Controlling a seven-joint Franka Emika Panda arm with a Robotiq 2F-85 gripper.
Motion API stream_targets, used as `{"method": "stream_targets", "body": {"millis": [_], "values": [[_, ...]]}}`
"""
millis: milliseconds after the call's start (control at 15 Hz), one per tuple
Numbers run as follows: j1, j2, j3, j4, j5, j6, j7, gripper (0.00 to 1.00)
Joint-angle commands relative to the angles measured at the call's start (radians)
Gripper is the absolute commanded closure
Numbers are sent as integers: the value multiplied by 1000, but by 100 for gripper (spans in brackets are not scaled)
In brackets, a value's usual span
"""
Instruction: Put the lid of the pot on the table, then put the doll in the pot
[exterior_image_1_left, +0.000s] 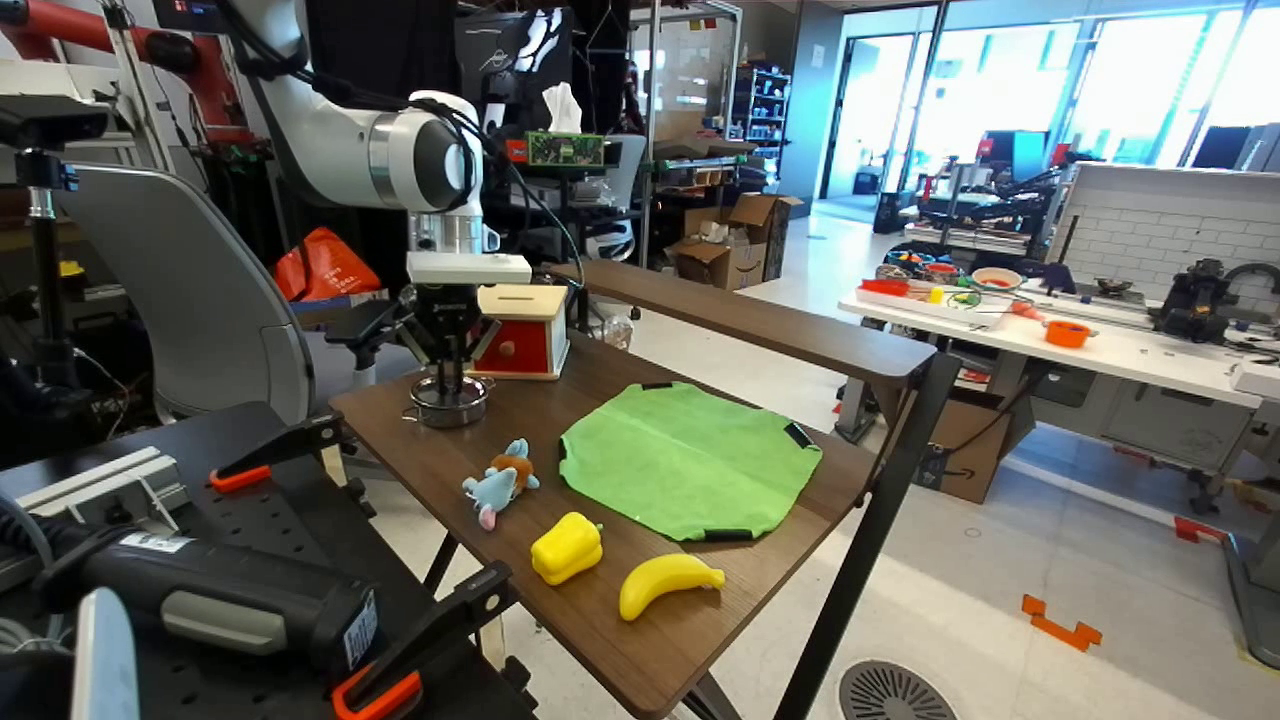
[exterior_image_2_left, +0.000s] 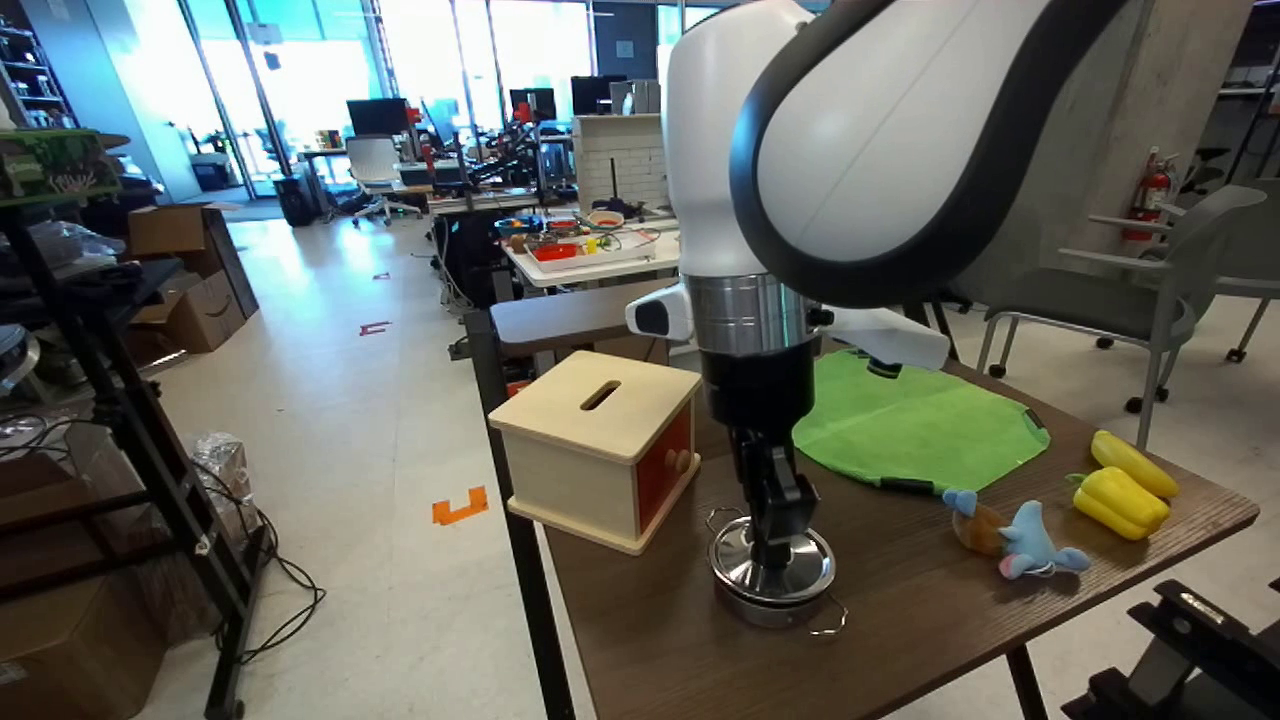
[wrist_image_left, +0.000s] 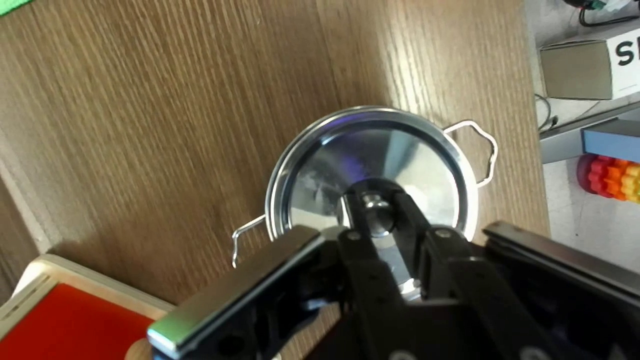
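Down by the left corner of the tabletop (exterior_image_1_left: 530, 405), as an exterior view had it, the gripper (wrist_image_left: 378, 205) had its prize: the fingers (wrist_image_left: 357, 220) were pinched onto the knob (wrist_image_left: 381, 221) of the lid (wrist_image_left: 320, 170), one on each flank! Lid on pot (exterior_image_2_left: 765, 614), looking level; whether its rim touched all round, no view could settle. Shiny bare metal, that lid, so stiff, probably light and slick, and the rounded knob looked apt to swivel; low on it, dead centre, seemed the right hold, with a straight rise called for next. Just beside, apart from the pot, stood the red box (exterior_image_1_left: 528, 335) by the upper-left edge, a neighbour worth steering clear of. And what about the doll (exterior_image_1_left: 503, 483)? Lying on bare wood near the lower-left edge, between the pot and the bottom corner! Soft cloth by the look of it, surely light, hard to break; a limb might flop or slip, so the plump middle was the place to squeeze. Farther out, toward that bottom corner, came the yellow pepper (exterior_image_1_left: 567, 549), then the banana (exterior_image_1_left: 668, 580), while the green mat (exterior_image_1_left: 690, 460) spread toward the right corner.
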Motion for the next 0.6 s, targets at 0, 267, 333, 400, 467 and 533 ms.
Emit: {"method": "stream_targets", "body": {"millis": [0,267,333,400,467,533], "values": [[-29,-63,28,-39,17,-44,-28,95],[-52,-130,23,-67,31,-71,-14,95],[-56,-141,15,-66,28,-78,-11,95],[-65,-142,6,-51,31,-99,-12,95],[-68,-146,-10,-42,22,-103,3,95],[-78,-144,-18,-29,23,-120,-2,95]]}}
